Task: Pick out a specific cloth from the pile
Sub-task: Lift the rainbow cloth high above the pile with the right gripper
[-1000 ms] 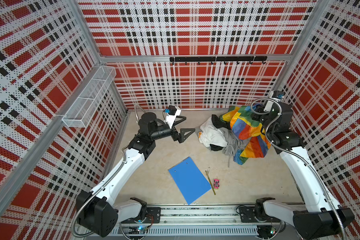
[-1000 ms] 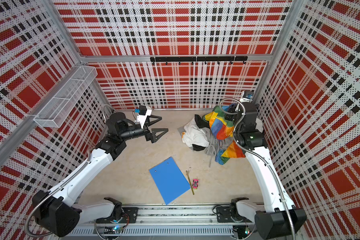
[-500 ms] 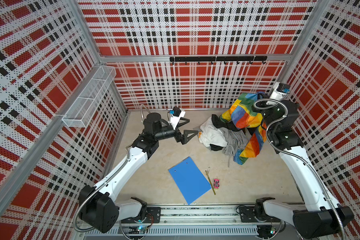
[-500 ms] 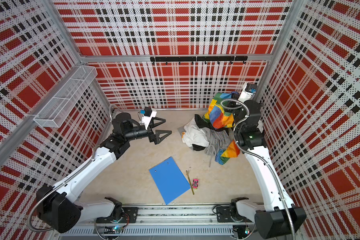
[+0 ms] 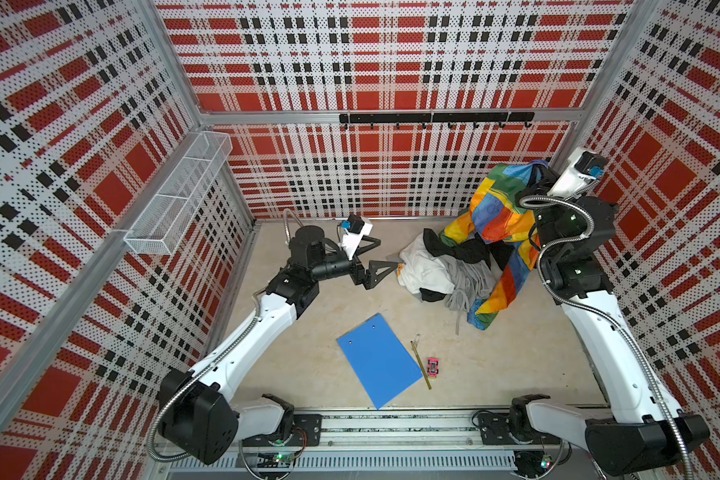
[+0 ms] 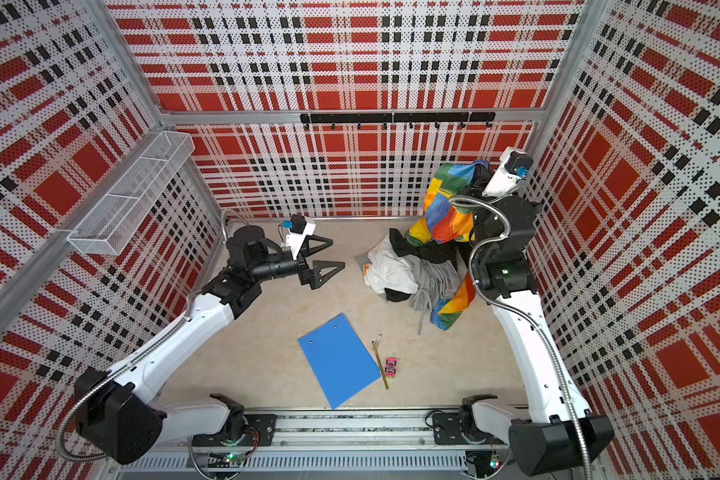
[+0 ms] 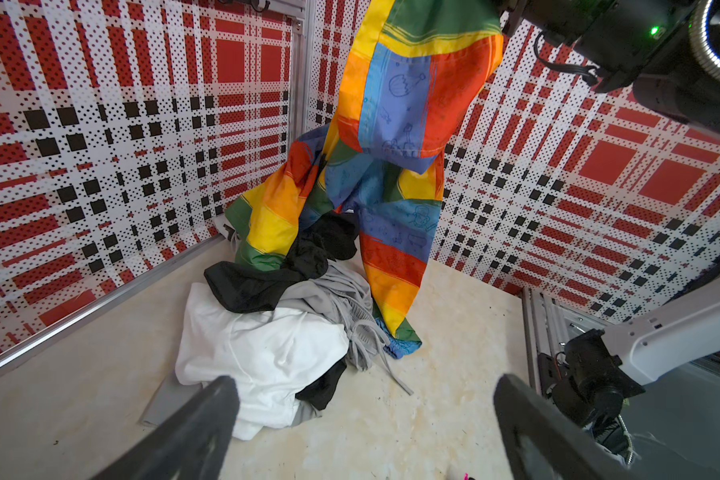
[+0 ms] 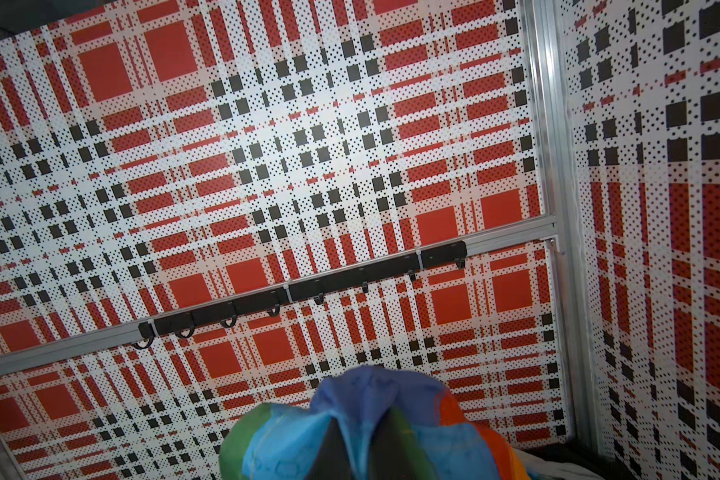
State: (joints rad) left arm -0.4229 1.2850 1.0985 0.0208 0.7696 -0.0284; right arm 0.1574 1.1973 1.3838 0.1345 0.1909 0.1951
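Right fingers [image 8: 331, 453] pinch the bright patchwork cloth sheet [image 5: 497, 212], raised at two o'clock above the white, grey and black garment heap [image 5: 433, 270]. Left fingers [image 5: 377, 272] spread wide at the heap's nine o'clock.

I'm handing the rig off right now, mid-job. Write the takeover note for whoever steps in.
Right gripper: shut on the cloth, held high near the back right corner.
Left gripper: open, empty, beside the pile, jaws pointed at it.
Cloth: top end raised; lower end trails down the pile's right side.
Done: cloth gripped and partly lifted.
Left: pull it fully clear of the pile. The black garment sits in its folds and may drag along.
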